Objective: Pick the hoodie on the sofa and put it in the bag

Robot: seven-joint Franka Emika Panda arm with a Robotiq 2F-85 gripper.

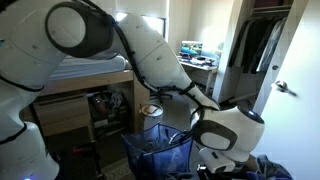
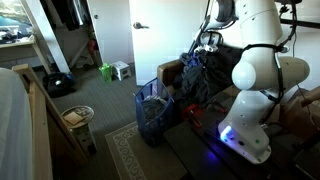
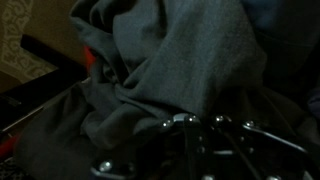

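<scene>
The hoodie (image 2: 193, 78) is dark grey. In an exterior view it lies in a bunch below my gripper (image 2: 206, 45), beside the blue mesh bag (image 2: 150, 112) on the floor. In the wrist view the hoodie (image 3: 170, 60) fills most of the picture, and my gripper's fingertips (image 3: 200, 120) sit close together at the bottom with fabric bunched against them. The bag (image 1: 155, 150) also shows in both exterior views, just beside my wrist. More dark cloth (image 1: 275, 165) lies at the lower right there.
A wooden bed frame (image 1: 80, 95) stands behind the arm, with a desk and monitor (image 1: 195, 50) beyond it. A round whitish object (image 2: 76, 118), a patterned rug (image 2: 130, 150), and small green (image 2: 105, 71) and white (image 2: 122, 69) stools are on the floor. The robot base (image 2: 245, 135) stands by the sofa.
</scene>
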